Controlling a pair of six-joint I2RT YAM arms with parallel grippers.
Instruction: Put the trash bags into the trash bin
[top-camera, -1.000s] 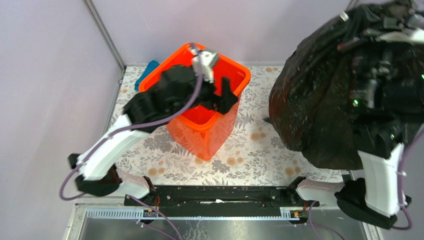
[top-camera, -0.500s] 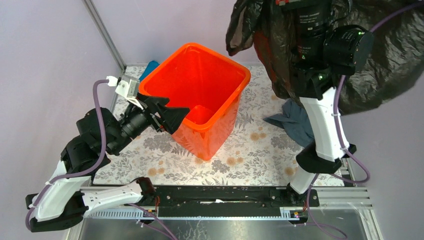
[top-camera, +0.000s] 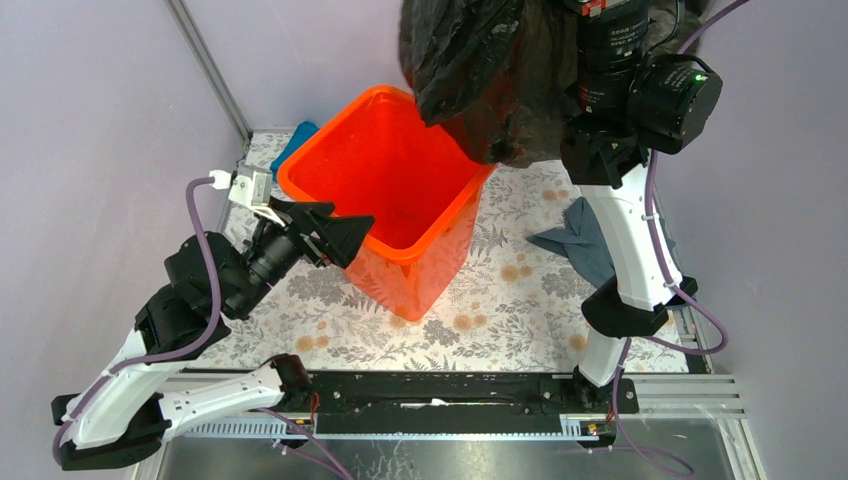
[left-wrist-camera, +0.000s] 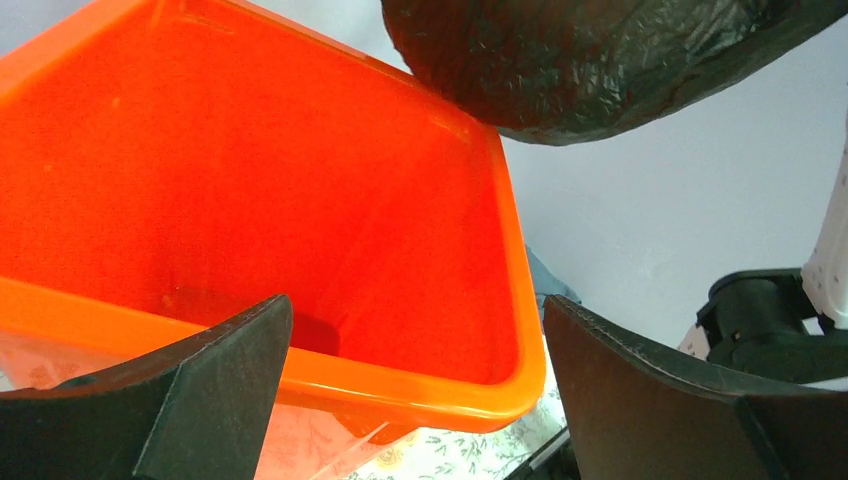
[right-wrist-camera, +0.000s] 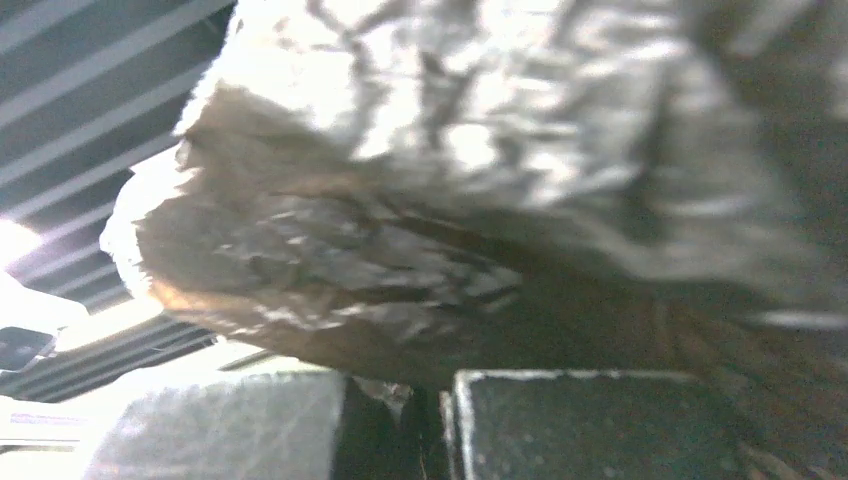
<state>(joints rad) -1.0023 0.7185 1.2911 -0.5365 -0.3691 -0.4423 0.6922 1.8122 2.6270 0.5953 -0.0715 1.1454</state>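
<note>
Trash bag, black film, hangs at top centre of the overhead view, clamped in the right jaws. Its lower folds are over the upper-right corner of the orange trash bin, not yet inside. Left jaws stand wide apart just beside the bin's lower-left rim, gripping nothing. Risk: the film looks bulkier than the opening, so an off-centre release likely drapes it over the rim or spills it onto the counter. The unbraced bin could shift.
</note>
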